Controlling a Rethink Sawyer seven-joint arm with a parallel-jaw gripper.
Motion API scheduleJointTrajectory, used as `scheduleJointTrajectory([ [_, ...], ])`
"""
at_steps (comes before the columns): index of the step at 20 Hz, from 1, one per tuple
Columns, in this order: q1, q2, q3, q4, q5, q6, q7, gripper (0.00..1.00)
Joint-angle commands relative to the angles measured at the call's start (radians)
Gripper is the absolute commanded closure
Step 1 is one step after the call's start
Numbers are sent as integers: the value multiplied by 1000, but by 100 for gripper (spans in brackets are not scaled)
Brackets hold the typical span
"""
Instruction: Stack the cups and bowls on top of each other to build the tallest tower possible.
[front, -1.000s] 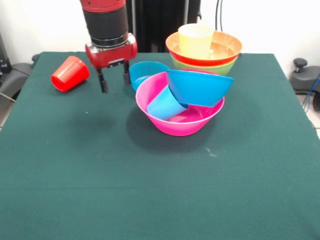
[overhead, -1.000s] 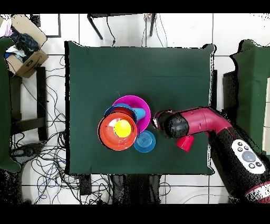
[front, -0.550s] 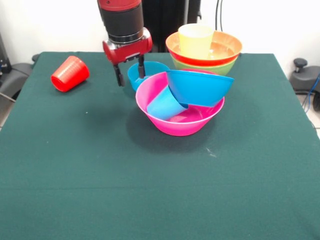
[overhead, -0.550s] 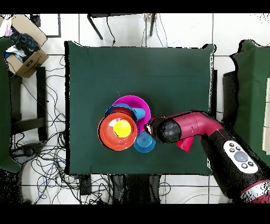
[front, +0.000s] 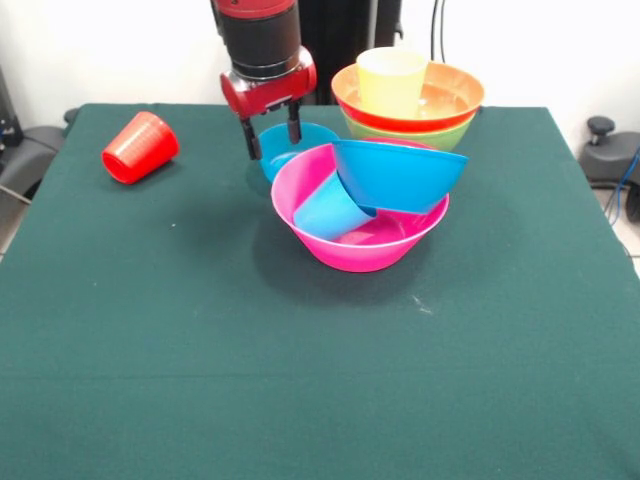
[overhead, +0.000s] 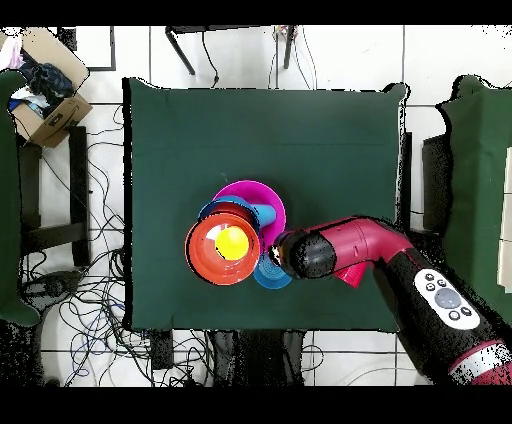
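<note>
Over the small blue bowl (front: 292, 146), at about 10 o'clock from the large pink bowl (front: 352, 250), the red claw (front: 272, 139) hangs with its two fingers apart, holding nothing. Inside the pink bowl lean a large blue bowl (front: 400, 174) and a light blue cup (front: 330, 208). A red cup (front: 139, 147) lies on its side on the green tabletop (front: 200, 360). At 12 o'clock from the pink bowl, a yellow cup (front: 391, 80) stands in stacked bowls (front: 450, 100).

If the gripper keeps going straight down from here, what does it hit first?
Probably the small blue bowl: the open gripper points down with its fingers astride the bowl's near-left rim in the front view. Depth is unclear, though the overhead view also puts the arm over it.
</note>
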Motion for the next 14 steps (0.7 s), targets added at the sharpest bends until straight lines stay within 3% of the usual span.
scheduleJointTrajectory([
  [1, 64, 10, -77, 28, -36, 75, -23, 0],
  [7, 78, 61, -133, 3, -94, 10, 4, 0],
  [14, 72, 72, -156, -33, -109, -5, -28, 0],
])
